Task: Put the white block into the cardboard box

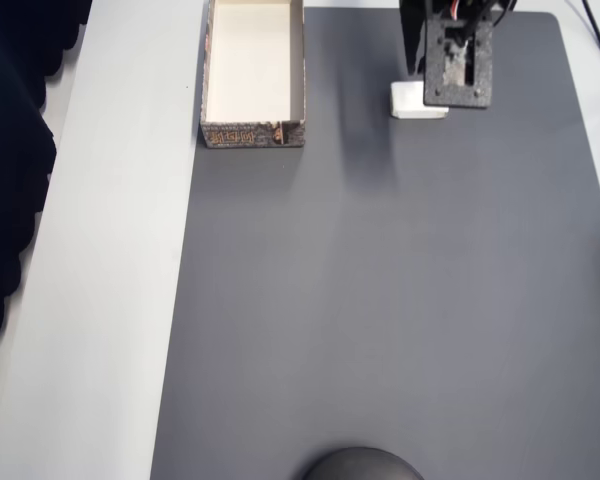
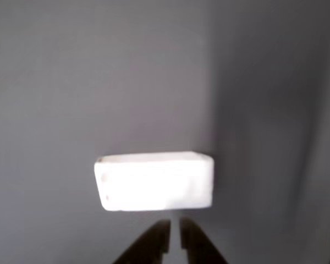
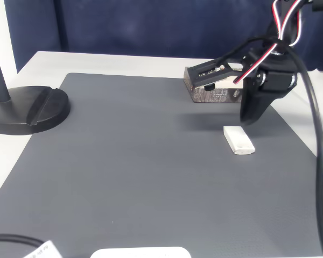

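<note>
One white block [image 3: 239, 140] lies flat on the matte grey mat [image 3: 140, 161], right of centre in the fixed view; we see a smooth, plain slab with rounded corners and no writing. In the wrist view it fills the middle, blurred, just beyond the dark gripper [image 2: 174, 234], whose fingertips stand nearly together and hold nothing. Overhead, the black arm overlaps the block's right end near the top edge. We find the cardboard box [image 1: 253, 132] at upper left of the mat, cream inside with brownish patterned outer walls; its print seems too small to read.
</note>
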You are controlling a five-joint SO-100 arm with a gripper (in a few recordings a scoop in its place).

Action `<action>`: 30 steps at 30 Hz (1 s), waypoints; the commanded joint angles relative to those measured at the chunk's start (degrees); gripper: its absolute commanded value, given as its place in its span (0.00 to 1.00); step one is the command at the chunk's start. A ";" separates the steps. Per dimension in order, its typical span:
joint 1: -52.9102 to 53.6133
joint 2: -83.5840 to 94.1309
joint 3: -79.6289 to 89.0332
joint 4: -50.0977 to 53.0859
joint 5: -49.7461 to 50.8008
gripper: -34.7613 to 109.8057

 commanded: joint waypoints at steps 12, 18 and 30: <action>-2.29 -0.35 -3.25 -1.85 2.20 0.23; -2.29 -0.35 -3.43 -2.02 11.07 0.23; -1.41 -0.70 -3.87 -4.66 44.38 0.23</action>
